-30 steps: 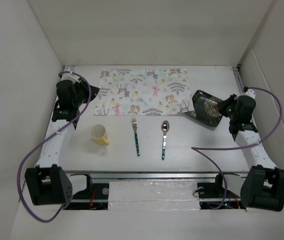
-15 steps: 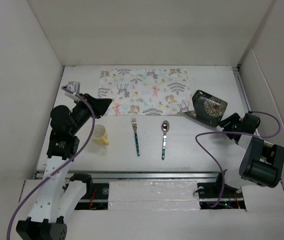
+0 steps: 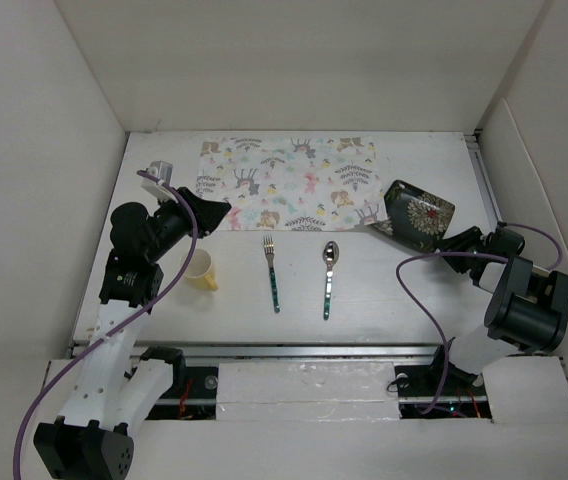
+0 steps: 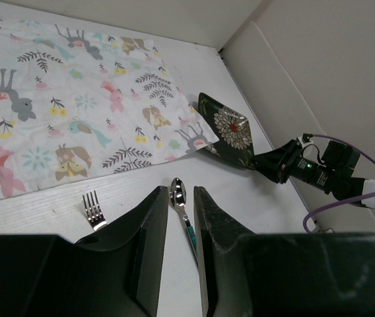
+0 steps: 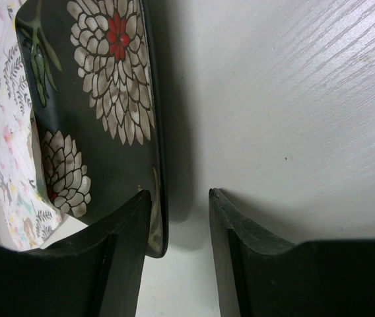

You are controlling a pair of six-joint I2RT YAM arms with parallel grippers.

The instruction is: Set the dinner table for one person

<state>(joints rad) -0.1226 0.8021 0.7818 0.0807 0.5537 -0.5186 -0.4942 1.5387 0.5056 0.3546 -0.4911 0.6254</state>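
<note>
While the plate (image 3: 419,213) lies unmoved, the left claw (image 3: 224,210) has edged rightward.

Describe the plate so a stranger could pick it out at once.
On the white dinner table, find the animal-print placemat along the far edge. The plate lies at that cloth's near right corner. It is the only dark piece of tableware: squarish, with pale petalled flowers, one red-centred.

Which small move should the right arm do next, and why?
Probably nudge the right gripper toward the dark floral plate so its rim sits centred between the open jaws, then close. In the wrist view the rim hugs one finger, and the plate is not yet gripped.
</note>
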